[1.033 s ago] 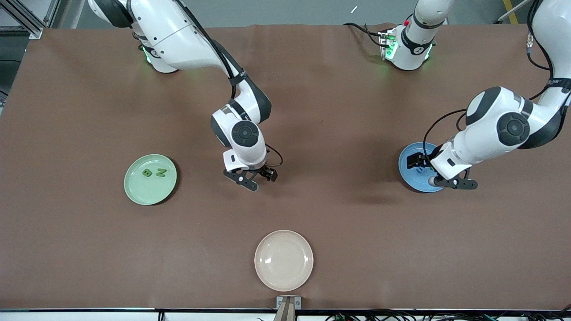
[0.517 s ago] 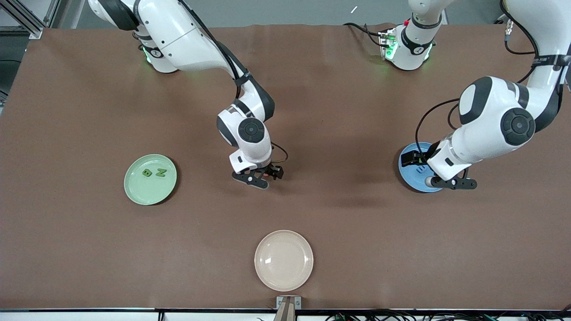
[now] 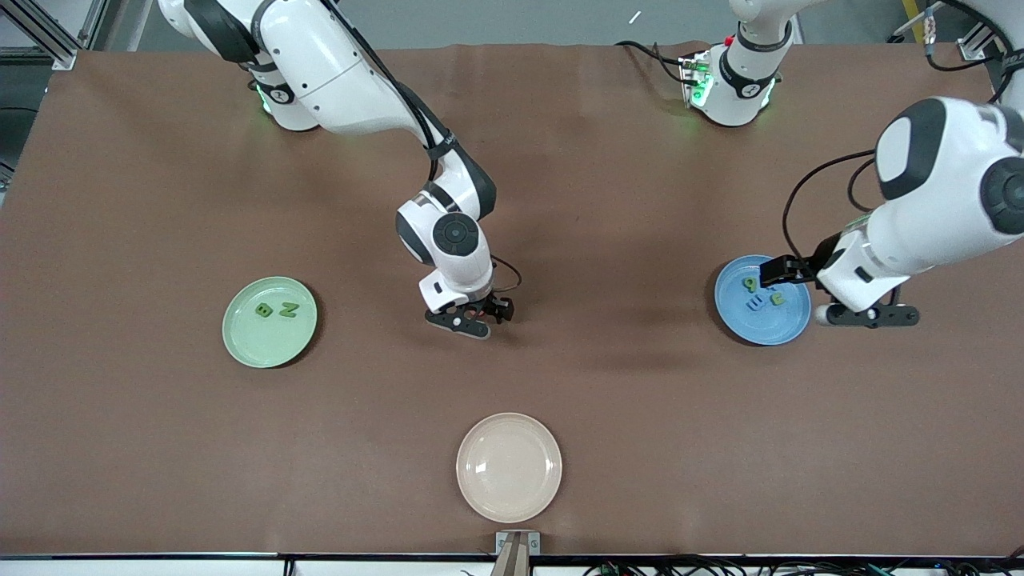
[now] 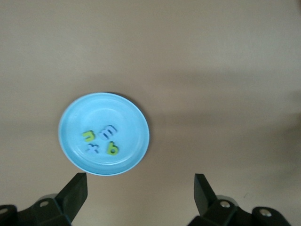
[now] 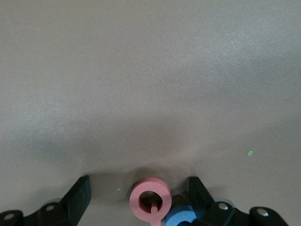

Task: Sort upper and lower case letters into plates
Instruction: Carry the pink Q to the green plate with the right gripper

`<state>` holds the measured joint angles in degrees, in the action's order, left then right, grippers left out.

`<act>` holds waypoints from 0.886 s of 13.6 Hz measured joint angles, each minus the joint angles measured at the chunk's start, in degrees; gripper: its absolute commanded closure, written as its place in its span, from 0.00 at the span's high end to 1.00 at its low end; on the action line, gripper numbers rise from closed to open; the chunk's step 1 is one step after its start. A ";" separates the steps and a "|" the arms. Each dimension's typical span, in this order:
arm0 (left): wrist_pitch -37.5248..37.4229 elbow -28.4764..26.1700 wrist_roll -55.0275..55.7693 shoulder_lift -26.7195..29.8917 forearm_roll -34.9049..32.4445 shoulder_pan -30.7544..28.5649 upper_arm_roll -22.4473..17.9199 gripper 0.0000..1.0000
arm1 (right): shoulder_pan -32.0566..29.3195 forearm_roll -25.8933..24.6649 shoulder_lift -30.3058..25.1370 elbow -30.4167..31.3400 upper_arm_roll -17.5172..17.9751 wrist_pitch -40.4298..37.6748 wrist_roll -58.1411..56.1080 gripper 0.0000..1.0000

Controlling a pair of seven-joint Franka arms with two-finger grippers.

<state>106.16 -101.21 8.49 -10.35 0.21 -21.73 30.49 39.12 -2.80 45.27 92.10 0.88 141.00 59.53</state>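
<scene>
Right gripper [image 3: 472, 318], fingers apart, straddles a pink letter [image 5: 150, 198] (frame centre); left gripper [image 3: 868, 314], spread, hangs beside the blue plate [image 3: 788, 328].

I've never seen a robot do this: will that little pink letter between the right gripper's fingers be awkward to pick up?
The pink letter looks thin and flat, so probably light. Lying flush on the table, it offers little edge. The right gripper straddles it.

Three plates [image 3: 270, 322]; eight foam letters [image 4: 99, 141] visible: four green, three blue, one pink.
</scene>
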 measured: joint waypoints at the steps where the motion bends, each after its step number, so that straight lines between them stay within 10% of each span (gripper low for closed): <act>1: -0.14 0.26 0.00 1.57 0.00 -0.63 -0.09 1.00 | 0.03 0.00 -0.07 -0.12 0.02 0.00 -0.17 0.70; 7: -0.31 1.90 -0.10 10.27 0.24 -5.31 -0.20 1.00 | 0.33 0.00 -0.24 -0.20 0.02 -0.12 -0.38 0.63; 12: -2.22 5.08 -0.13 12.80 0.25 -5.29 -1.09 0.99 | 0.48 0.00 -0.29 0.09 0.04 -1.16 -0.38 0.09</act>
<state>103.94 -96.12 8.36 2.46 0.46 -27.03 29.40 39.60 -2.80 44.98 92.19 0.92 139.83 59.16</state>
